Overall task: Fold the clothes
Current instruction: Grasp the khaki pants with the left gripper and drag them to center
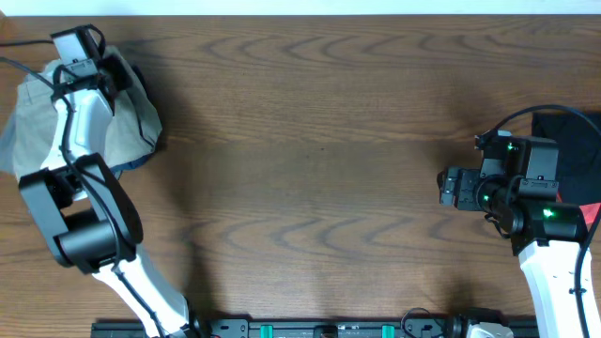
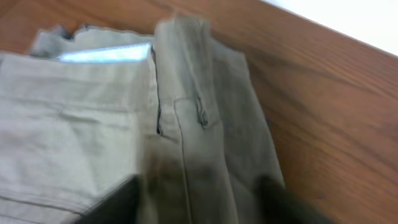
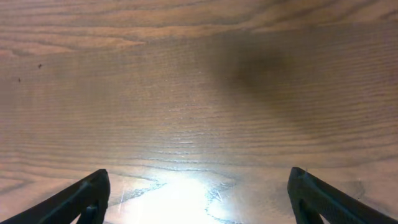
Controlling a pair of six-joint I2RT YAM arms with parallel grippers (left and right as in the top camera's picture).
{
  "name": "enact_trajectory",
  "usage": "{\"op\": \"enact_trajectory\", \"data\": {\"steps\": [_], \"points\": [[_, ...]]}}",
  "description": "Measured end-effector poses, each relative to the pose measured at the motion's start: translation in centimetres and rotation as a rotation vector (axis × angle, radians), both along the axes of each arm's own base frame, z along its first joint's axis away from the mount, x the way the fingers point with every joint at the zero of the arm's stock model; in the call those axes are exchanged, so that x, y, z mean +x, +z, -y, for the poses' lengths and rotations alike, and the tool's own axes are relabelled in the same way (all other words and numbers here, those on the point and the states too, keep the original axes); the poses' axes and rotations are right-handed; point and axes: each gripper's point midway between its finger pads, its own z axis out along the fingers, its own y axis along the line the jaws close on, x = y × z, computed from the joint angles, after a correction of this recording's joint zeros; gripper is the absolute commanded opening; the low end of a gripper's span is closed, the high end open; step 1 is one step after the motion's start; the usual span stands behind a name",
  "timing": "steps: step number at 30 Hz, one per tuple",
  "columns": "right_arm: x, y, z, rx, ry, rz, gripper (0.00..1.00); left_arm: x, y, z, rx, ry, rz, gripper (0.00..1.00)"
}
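Khaki trousers [image 1: 28, 108] bunched at the surface's [image 1: 319, 141] far-left corner. Left gripper [image 2: 199, 183] sits over them, jaws half open, not clamped. Right gripper [image 3: 199, 173] is over wood, jaws wide apart, empty. Dark cloth [image 1: 573, 141] lies at the right edge.

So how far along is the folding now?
Nothing looks finished. The khaki trousers lie loosely heaped at the far left corner of the table, with the left gripper open just above them. The right gripper hangs open over bare wood. A dark garment sits at the right edge. Nearly all folding remains.
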Motion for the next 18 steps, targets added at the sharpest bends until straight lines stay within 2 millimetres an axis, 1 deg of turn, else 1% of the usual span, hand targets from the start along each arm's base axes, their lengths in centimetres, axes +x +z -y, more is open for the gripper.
{"op": "enact_trajectory", "data": {"steps": [2, 3, 5, 12, 14, 15, 16, 18], "points": [[0.0, 0.0, 0.0, 0.006, -0.009, -0.001, 0.85, 0.1, -0.7, -0.1, -0.001, 0.001, -0.009, 0.15], [0.0, 0.0, 0.0, 0.009, -0.013, -0.002, 0.85, 0.1, -0.9, -0.1, 0.000, 0.002, -0.013, 0.14], [0.0, 0.0, 0.0, 0.012, -0.018, -0.003, 0.84, 0.1, -0.9, -0.2, 0.001, 0.004, -0.014, 0.06], [-0.1, -0.1, 0.0, 0.018, -0.028, -0.008, 0.83, 0.1, -0.6, -0.1, 0.004, 0.002, -0.008, 0.06], [-0.1, 0.0, 0.0, 0.018, -0.028, -0.007, 0.83, 0.1, 0.2, 0.0, 0.008, 0.000, 0.003, 0.06], [0.0, 0.0, 0.0, 0.019, -0.029, -0.004, 0.83, 0.1, 1.0, 0.2, 0.012, -0.004, 0.014, 0.06], [0.1, 0.0, 0.0, 0.019, -0.030, 0.000, 0.84, 0.1, 2.3, 0.6, 0.018, -0.010, 0.036, 0.06], [0.4, 0.2, 0.1, 0.015, -0.032, 0.016, 0.84, 0.2, 5.7, 1.8, 0.032, -0.029, 0.096, 0.06]]}}
